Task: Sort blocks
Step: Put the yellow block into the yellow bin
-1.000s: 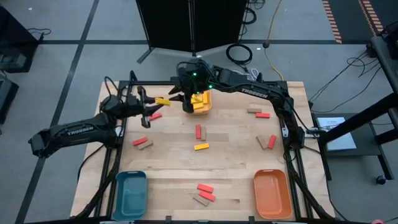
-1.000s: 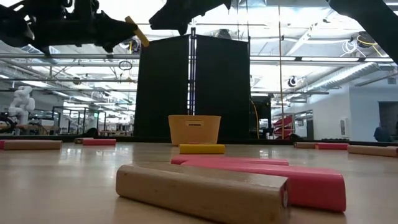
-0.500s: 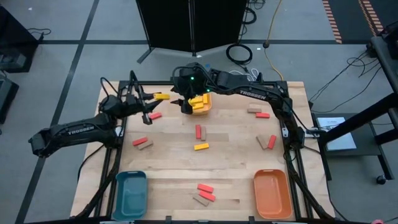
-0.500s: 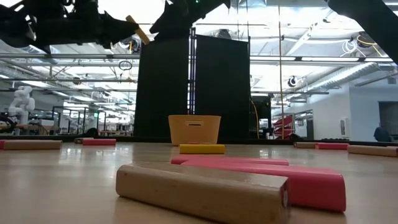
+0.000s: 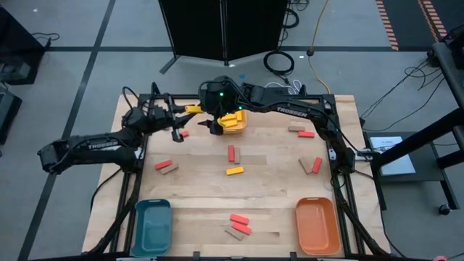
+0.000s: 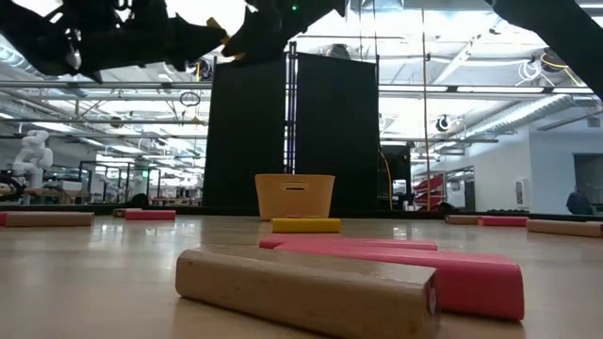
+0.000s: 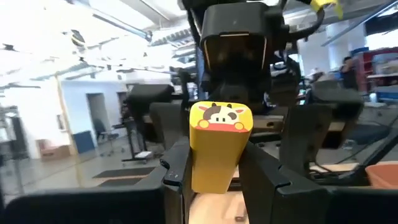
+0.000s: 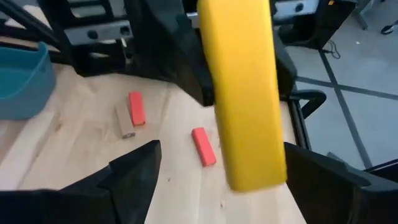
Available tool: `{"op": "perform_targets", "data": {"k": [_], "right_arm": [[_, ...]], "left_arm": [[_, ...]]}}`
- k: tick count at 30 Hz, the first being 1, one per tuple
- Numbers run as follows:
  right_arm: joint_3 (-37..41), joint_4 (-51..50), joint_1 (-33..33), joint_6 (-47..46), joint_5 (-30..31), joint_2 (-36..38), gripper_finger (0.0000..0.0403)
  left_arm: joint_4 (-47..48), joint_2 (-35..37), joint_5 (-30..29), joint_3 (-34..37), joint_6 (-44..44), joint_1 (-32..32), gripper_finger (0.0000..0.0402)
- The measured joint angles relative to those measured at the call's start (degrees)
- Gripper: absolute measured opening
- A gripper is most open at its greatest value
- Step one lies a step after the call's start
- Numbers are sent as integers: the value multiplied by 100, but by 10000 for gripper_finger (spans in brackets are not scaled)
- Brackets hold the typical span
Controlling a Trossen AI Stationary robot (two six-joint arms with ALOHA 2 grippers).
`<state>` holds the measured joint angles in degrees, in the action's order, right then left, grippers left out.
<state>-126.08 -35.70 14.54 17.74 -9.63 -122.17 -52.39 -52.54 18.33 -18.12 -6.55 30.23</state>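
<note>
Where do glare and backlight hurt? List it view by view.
Low view: ceiling lights backlight the left gripper into a silhouette. Left wrist view: glare washes out the room behind the yellow block. High view: even light, soft shadows on the table.

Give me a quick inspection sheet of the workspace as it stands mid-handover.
Surface: wooden table, blocks scattered.
Job's things: yellow block held aloft; yellow tray holding yellow blocks; teal tray and orange tray at the near corners; red, tan and yellow blocks loose.
Clutter: nothing seen.
Grippers: left pincer shut on the yellow block; right pincer open, its fingers either side of the block's far end.
Cables: loops on floor behind table.
Surroundings: black partition, lab beyond.
</note>
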Motion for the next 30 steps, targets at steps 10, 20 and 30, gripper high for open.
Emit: {"op": "perform_targets", "data": {"k": [10,20,30], "right_arm": [[-2,78,-4,293,603,4,233],[-2,67,7,359,544,3,70],[-2,-441,913,-697,167,115,70]], "left_arm": [[16,-333,100,-117,22,1,87],[51,-338,-380,-117,22,0,147],[1232,413,-523,-117,475,251,257]]}}
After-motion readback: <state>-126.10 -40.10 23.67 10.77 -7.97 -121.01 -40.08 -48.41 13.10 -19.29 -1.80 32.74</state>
